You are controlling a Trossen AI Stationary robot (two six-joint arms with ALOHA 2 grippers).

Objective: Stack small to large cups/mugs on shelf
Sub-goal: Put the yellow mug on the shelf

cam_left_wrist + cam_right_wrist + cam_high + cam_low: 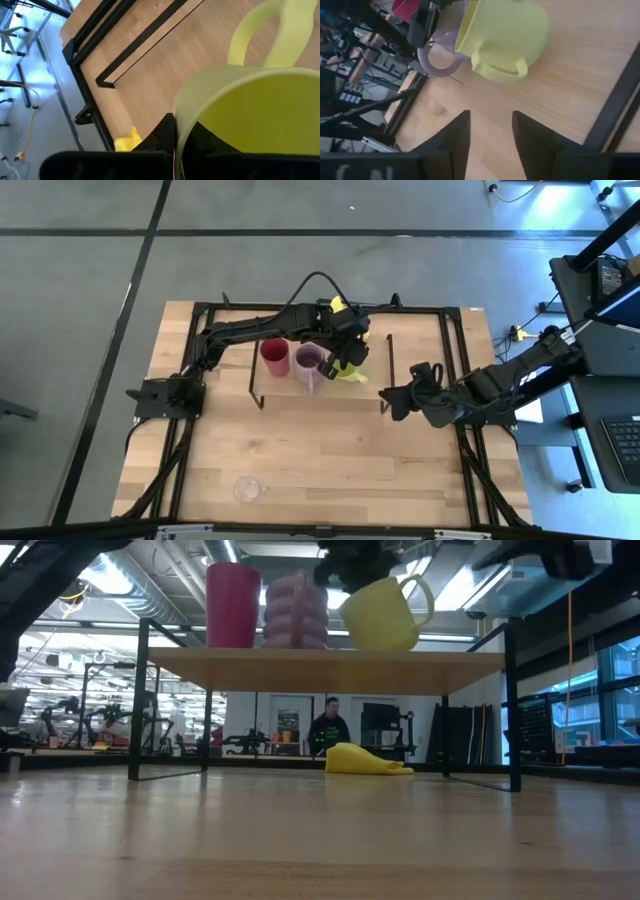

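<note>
Three vessels stand in a row on the shelf (pixel 325 658): the red cup (pixel 233 606) nearest its left end, the lilac mug (pixel 296 612) touching or just beside it in the middle, and the yellow mug (pixel 386 614) next along, tilted, with its handle turned toward the shelf's right end. We see the same row from above, red cup (pixel 274 357), lilac mug (pixel 309 364) and yellow mug (pixel 352 368), on the shelf (pixel 410 370) that sits toward the far edge of the tabletop (pixel 330 465). The left gripper (pixel 342 348) hangs over the yellow mug, and in its wrist view one dark finger (pixel 162 135) lies outside the mug's wall (pixel 250 120) and the other inside, so we read it as clamped on that mug's rim. The right gripper (pixel 392 398) sits near the shelf's right end, its fingers (pixel 456 137) spread apart and holding nothing, facing the yellow mug (pixel 504 37) and the lilac mug's handle (pixel 437 62). The clear glass (pixel 249 489) stands alone near the tabletop's front left corner, well apart from the shelf. A yellow cloth (pixel 367 761) lies on the tabletop behind the shelf.
</note>
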